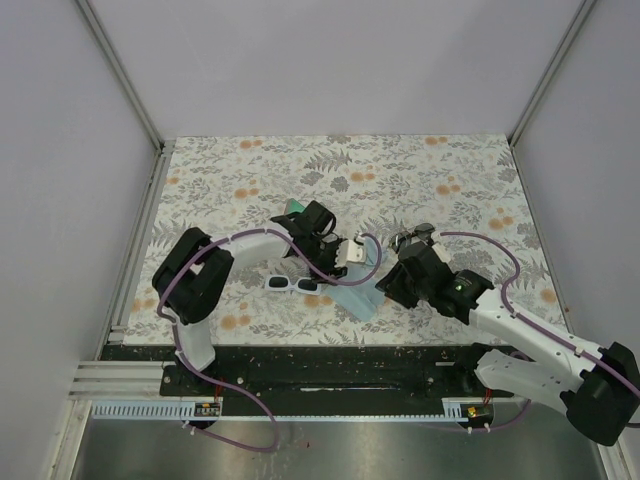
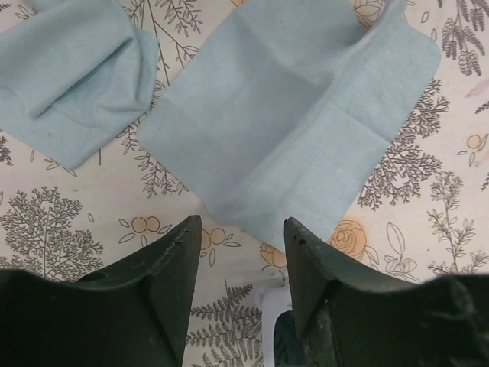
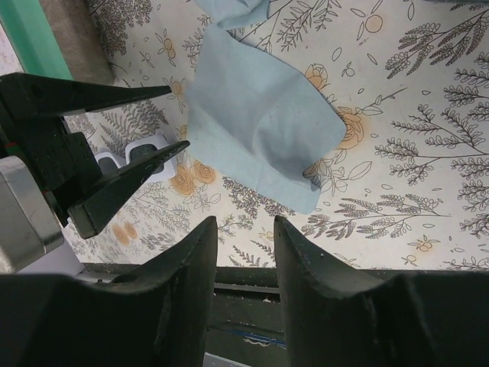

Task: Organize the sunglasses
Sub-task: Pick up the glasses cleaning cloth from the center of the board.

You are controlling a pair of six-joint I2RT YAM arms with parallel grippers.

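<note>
The pair of sunglasses with a chunky white plastic frame and dark lenses (image 1: pixel 293 286) lies flat on the floral-patterned counter (image 1: pixel 450 170), in the near middle, lenses toward the arms' bases. Just to its right lies a soft light-blue cloth pouch (image 1: pixel 362 298), flat and slightly creased; from above the two look nearly touching, though I cannot tell whether they meet.

The left gripper (image 2: pixel 241 229) hangs over the left edge of the pouch. Its jaws are released, with a clear gap between the two black fingers and cloth, counter and part of the white frame showing through it. A second fold of the same light-blue cloth (image 2: pixel 72 76) lies beside the pouch, at the upper left of the left wrist view.

The right gripper (image 3: pixel 244 225) hovers over the near middle of the counter, pointed toward the pouch. Its jaws are also parted and grasp nothing. In the right wrist view the left gripper's pointed fingers cross in front of the white frame. A green-edged object (image 1: pixel 291 210) sits behind the left wrist; what it is I cannot tell.
</note>
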